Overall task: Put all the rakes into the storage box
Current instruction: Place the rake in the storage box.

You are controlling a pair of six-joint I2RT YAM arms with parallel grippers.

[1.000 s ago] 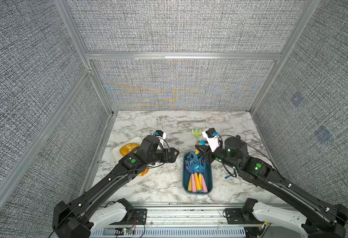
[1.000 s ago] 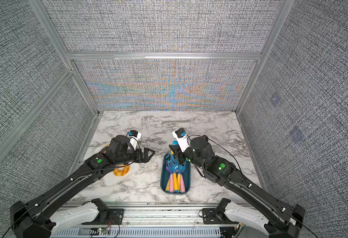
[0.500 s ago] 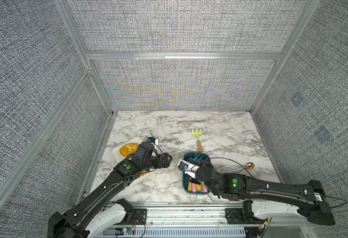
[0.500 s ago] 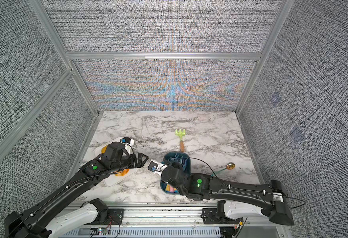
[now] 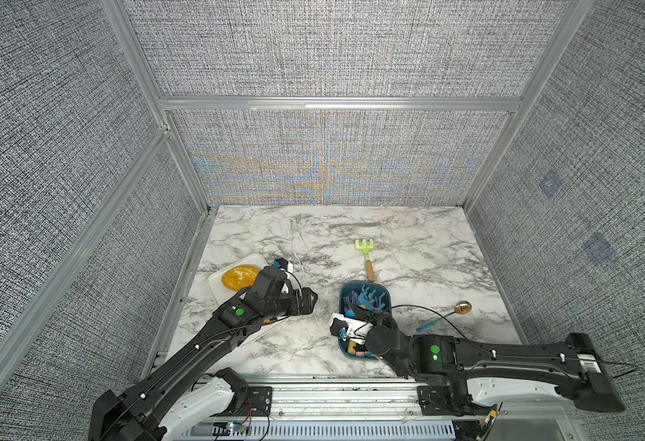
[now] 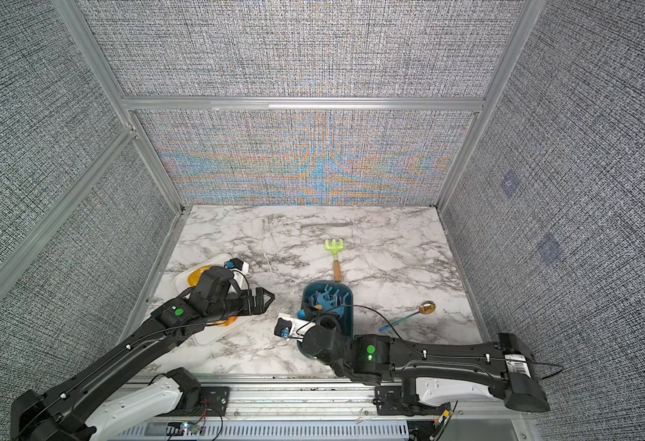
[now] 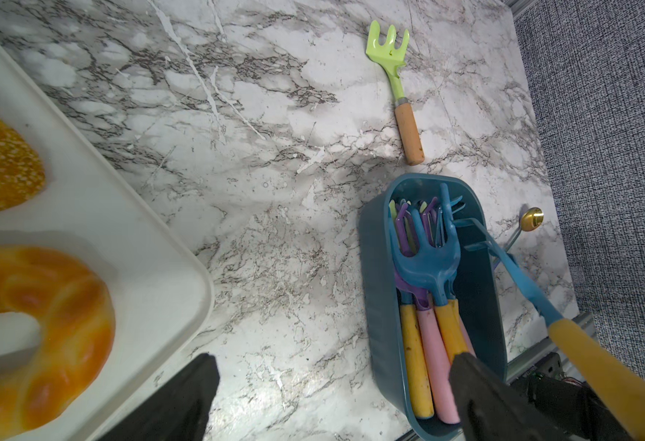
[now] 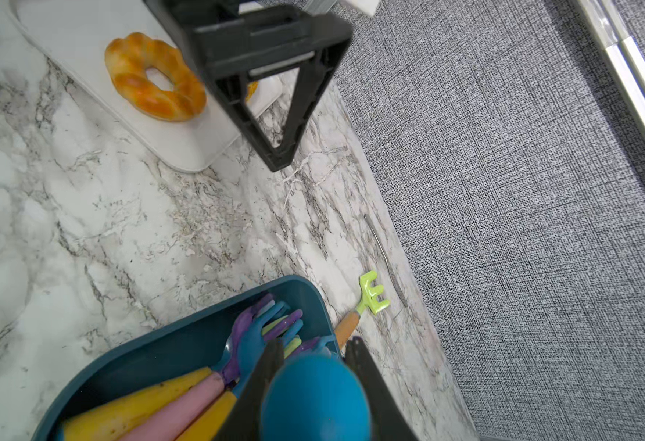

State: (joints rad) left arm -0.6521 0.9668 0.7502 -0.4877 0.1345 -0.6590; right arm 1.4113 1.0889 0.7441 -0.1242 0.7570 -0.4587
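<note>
The green rake (image 5: 366, 259) is seen lying on the marble surface (image 5: 275, 236), outside the storage box (image 5: 341, 301) and just beyond its far end. Its long axis is roughly in line with the box's, with the orange handle pointed at the box and the tines away. The right tool (image 8: 315, 353) is positioned over the box's near end, closed on a rounded blue piece (image 8: 313, 397) that cannot be identified. The left tool (image 5: 311, 301) is spread wide and empty, beside the box on its left. Neither arm is judged clearly nearer, so the free left tool is favoured.
</note>
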